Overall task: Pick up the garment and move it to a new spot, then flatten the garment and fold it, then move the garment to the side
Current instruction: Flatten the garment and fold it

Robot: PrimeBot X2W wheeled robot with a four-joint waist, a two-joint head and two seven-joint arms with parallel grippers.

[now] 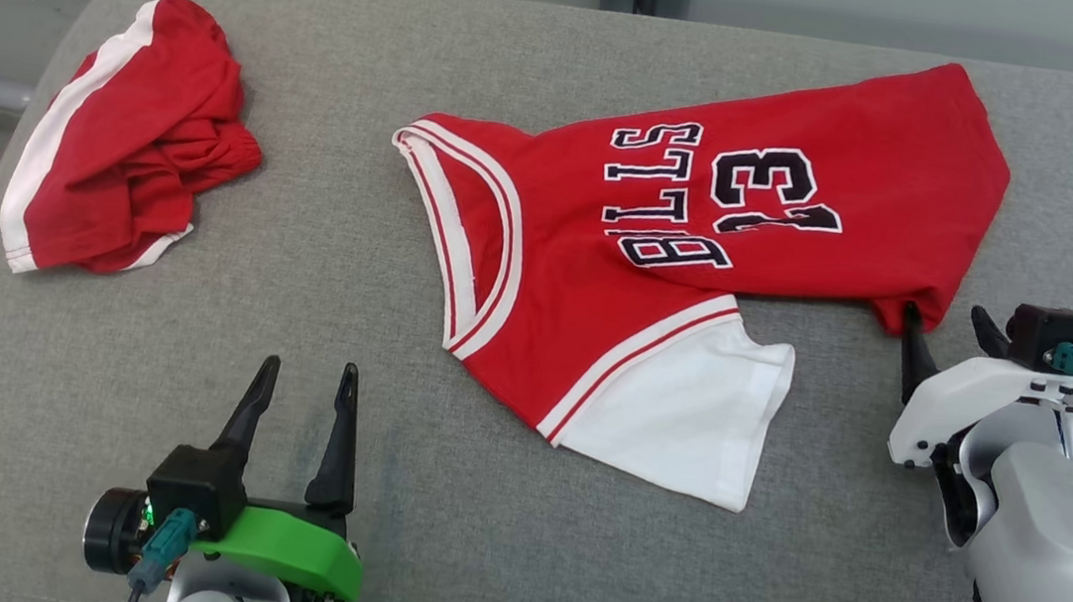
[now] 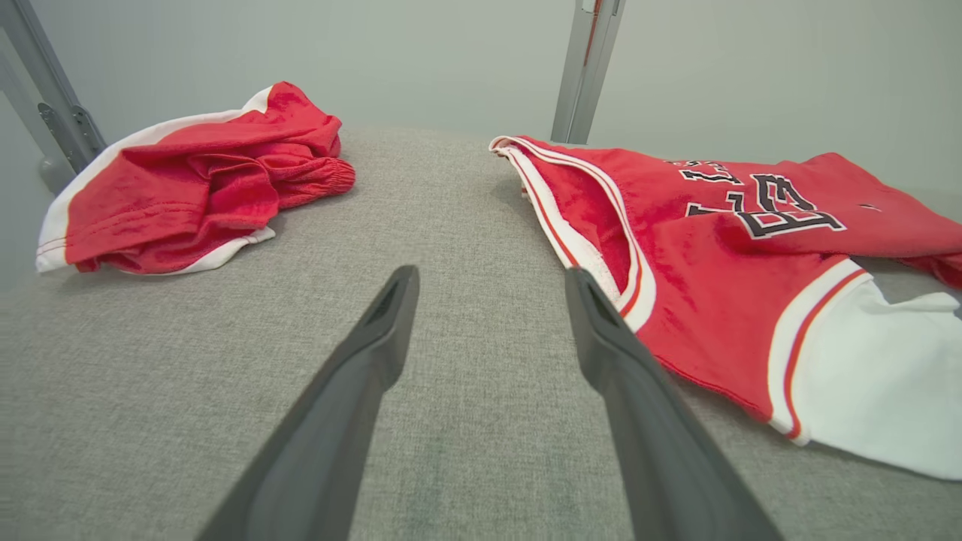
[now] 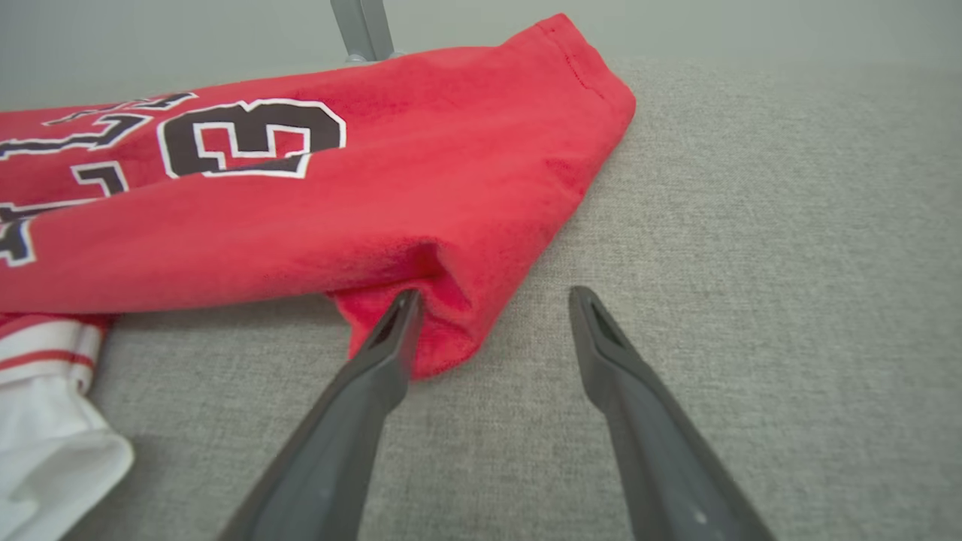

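Right, both of my grippers are spread wide and holding nothing. The red jersey (image 1: 700, 258) lies partly rumpled on the grey cushion (image 1: 472, 534), running from the centre out towards 2 o'clock in the head view, its lettering sideways to me and a white sleeve (image 1: 684, 416) flopped out at 5 o'clock. My right gripper (image 1: 943, 319) sits at 4 o'clock, right at the jersey's near hem corner. In the right wrist view one finger (image 3: 376, 353) touches that red corner while the other rests clear on bare cushion. My left gripper (image 1: 310, 367) waits at 7 o'clock, just beside the collar (image 2: 586, 225). Crumpled red shorts (image 1: 130, 139) sit well apart at 10 o'clock.
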